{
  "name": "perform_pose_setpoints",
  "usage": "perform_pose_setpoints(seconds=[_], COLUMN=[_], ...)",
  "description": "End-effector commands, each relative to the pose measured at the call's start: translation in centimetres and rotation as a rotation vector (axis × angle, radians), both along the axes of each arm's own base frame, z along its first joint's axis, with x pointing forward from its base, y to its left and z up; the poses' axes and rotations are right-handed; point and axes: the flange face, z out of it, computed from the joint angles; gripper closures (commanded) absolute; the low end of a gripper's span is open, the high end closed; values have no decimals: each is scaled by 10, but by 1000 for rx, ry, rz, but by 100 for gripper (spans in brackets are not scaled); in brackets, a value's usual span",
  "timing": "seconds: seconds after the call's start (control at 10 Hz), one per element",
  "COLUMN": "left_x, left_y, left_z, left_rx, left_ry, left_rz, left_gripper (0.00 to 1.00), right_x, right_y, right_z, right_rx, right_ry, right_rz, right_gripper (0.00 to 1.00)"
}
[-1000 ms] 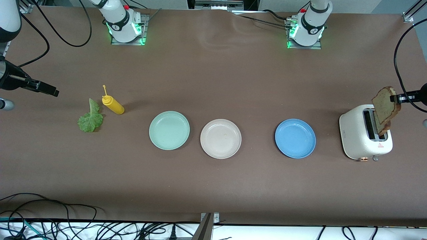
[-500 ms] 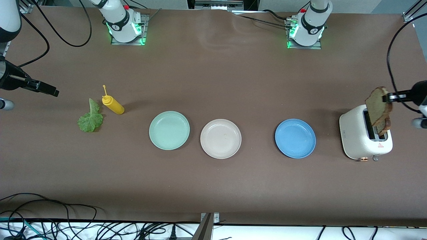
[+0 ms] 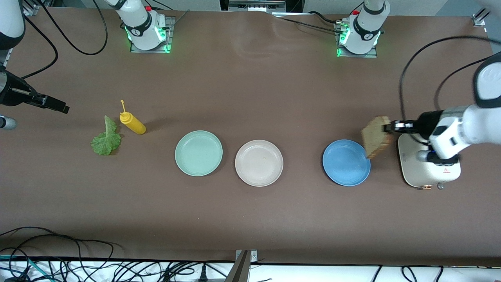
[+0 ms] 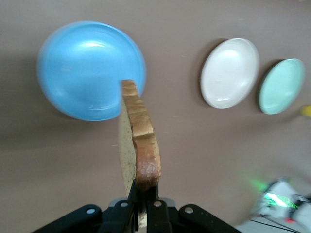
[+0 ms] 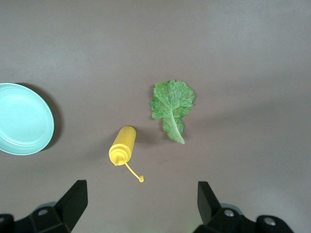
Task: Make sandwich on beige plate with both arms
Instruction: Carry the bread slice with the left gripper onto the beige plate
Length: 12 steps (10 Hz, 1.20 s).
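1. The left claw (image 3: 388, 127) is clamped on one slice of toasted bread (image 3: 375, 137). The slice hangs on edge in the air, over the gap between the blue plate (image 3: 346, 172) and the white toaster (image 3: 415, 172).
2. In the left wrist view, the claw fingers (image 4: 127, 211) pinch the bread slice (image 4: 138, 150) at its crust, and the blue plate (image 4: 77, 73) lies to one side of it.
3. The toaster stands on the desk (image 3: 250, 219) at the left arm's end.
4. The beige plate (image 3: 258, 176) lies bare on the desk between the blue plate and the mint green plate (image 3: 198, 166). All three plates sit in one row, apart from each other.
5. The right claw (image 3: 58, 106) waits in the air with its jaws spread wide and nothing between them, near the desk edge at the right arm's end.
6. A lettuce leaf (image 3: 105, 139) lies flat on the desk toward the right arm's end. A yellow squeeze bottle (image 3: 133, 123) lies on its side just beside the leaf, between the leaf and the mint green plate.
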Motion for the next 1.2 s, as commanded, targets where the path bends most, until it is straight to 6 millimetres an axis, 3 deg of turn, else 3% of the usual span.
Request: perform_pose_setpoints(seconds=[0.0,0.2,0.4,0.7,0.8,0.9,1.1], left_x=[-1,4,7,0,-1,1,8], left_y=[-47,-111,-161,-242,-256,-272,-286], left_z=[-32,-52,-101,-158,-172,-173,-170], left_rx=[-179,-297,-423,-395,-382,-391,-407], left_ry=[38,49,104,8,-16,-37,-62], left_rz=[65,96,169,156,178,174,155], left_gripper=[100,100,100,100,100,100,100], right_x=[-4,-4,-4,-4,-4,-4,-4], right_y=[-1,-2,-3,-3,-3,-3,-3], right_z=[3,4,3,3,4,3,3], right_rx=[15,15,15,15,15,15,15], right_ry=[1,-1,1,1,-1,1,1], right_rz=[-13,-15,-16,-16,-16,-16,-16], right_gripper=[0,0,0,0,0,0,0])
